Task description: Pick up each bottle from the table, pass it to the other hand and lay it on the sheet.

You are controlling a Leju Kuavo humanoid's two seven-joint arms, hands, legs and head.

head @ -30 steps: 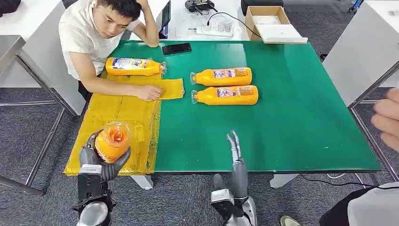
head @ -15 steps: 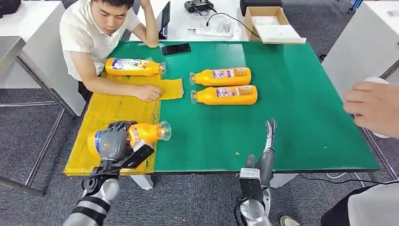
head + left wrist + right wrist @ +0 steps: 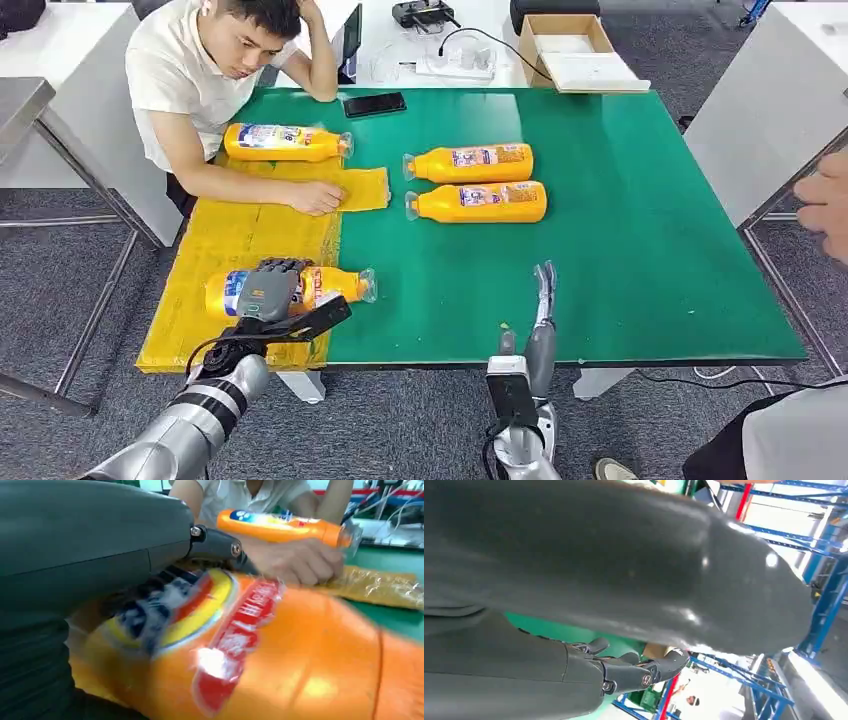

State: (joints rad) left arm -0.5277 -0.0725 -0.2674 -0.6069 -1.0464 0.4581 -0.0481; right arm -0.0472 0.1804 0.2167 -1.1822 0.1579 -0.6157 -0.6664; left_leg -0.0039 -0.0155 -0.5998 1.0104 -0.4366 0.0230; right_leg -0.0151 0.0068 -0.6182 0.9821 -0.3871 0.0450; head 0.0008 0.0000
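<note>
Bottle (image 3: 290, 288) lies flat on the yellow sheet (image 3: 235, 240), long axis crosswise, cap toward the right hand (image 3: 543, 300); left hand (image 3: 268, 292) fingers wrap its middle, right hand's fingers straight, holding nothing.

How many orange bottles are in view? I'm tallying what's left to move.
4. One lies on the yellow sheet by the person's arm; one is in the left hand on the sheet's near part; two lie side by side on the green table.

Head view high, facing down; left wrist view close, sharing bottle (image 3: 335, 283).
</note>
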